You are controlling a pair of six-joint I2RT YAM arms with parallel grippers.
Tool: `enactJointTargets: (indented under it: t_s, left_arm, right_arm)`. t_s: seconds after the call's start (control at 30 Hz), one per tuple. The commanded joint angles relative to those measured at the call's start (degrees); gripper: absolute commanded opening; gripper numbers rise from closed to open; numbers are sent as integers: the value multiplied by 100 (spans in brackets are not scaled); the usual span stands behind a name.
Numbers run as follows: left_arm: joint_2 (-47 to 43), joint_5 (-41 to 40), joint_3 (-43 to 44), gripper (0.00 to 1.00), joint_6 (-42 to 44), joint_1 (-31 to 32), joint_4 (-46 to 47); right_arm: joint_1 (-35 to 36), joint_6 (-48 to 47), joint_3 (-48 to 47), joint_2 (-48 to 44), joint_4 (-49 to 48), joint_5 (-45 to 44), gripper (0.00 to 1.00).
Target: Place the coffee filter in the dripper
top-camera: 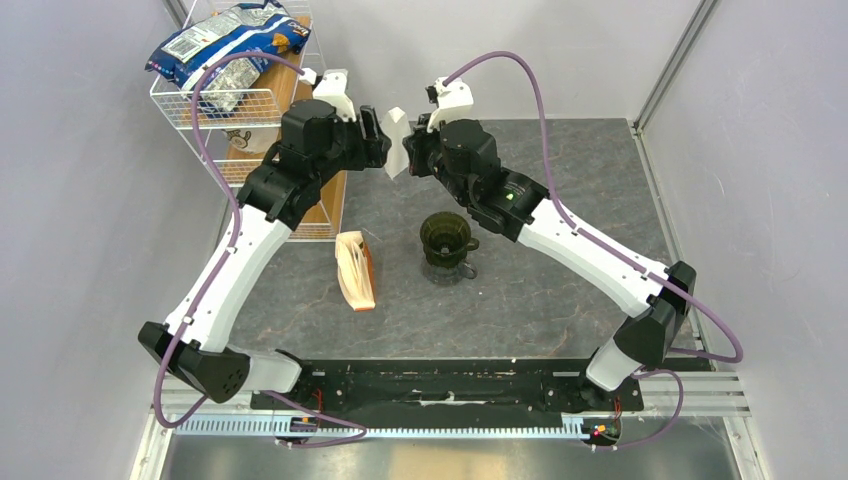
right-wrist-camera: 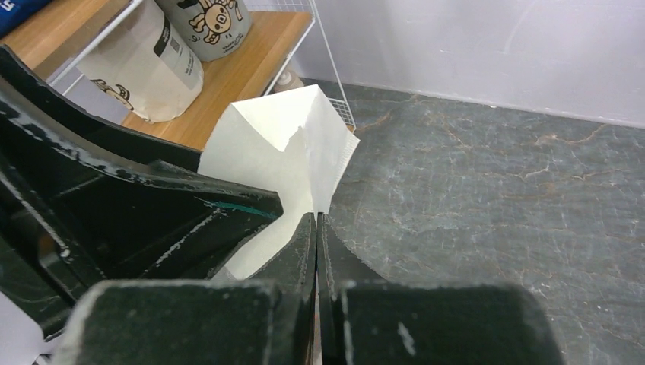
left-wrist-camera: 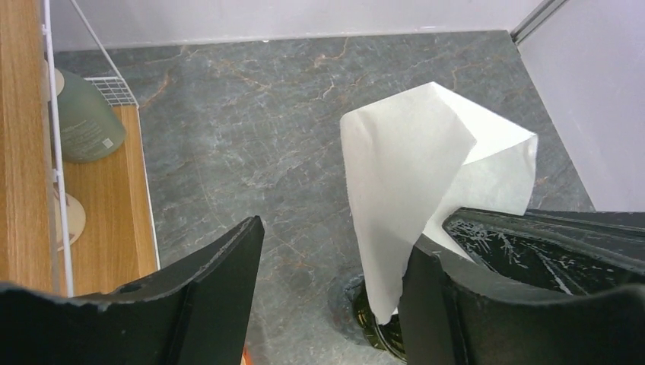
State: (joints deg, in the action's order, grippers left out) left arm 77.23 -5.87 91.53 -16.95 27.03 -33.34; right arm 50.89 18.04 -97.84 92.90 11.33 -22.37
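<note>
The coffee filter (top-camera: 395,138), a white paper cone partly spread apart, hangs in the air at the back middle of the table. My right gripper (right-wrist-camera: 316,218) is shut on one edge of the coffee filter (right-wrist-camera: 283,144). My left gripper (left-wrist-camera: 335,239) faces it with its jaws wide open; the coffee filter (left-wrist-camera: 426,160) hangs inside the gap, against the right finger (left-wrist-camera: 430,304). The dark olive dripper (top-camera: 444,236) stands on a clear glass server on the table below and nearer, and its rim (left-wrist-camera: 376,331) shows under the paper's tip. Nothing is inside the dripper.
A tan, orange-edged packet of filters (top-camera: 356,268) stands left of the dripper. A wire rack with wooden shelves (top-camera: 240,105) at the back left holds bags, a greenish bottle (left-wrist-camera: 82,122) and printed containers (right-wrist-camera: 205,23). Walls close in the back and right.
</note>
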Motion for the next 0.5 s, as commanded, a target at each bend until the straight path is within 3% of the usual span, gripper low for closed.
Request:
enactJointTargets:
  t_s: [0.0,0.2,0.4,0.47]
  left_arm:
    - [1,-231,96,66,215,49,424]
    - [10,-419,80,32,318,48,477]
    - [-40,-411,86,5,272,40,453]
    - [-72,-419,68,2,271,40,425]
  right_arm:
    - [40,-8,12,-67,-63,-112,0]
    - [41,-205,96,-163,27,-376,0]
    - [43,-252,255,-244,38,-550,0]
    - [37,-261,318,-296,36,-539,0]
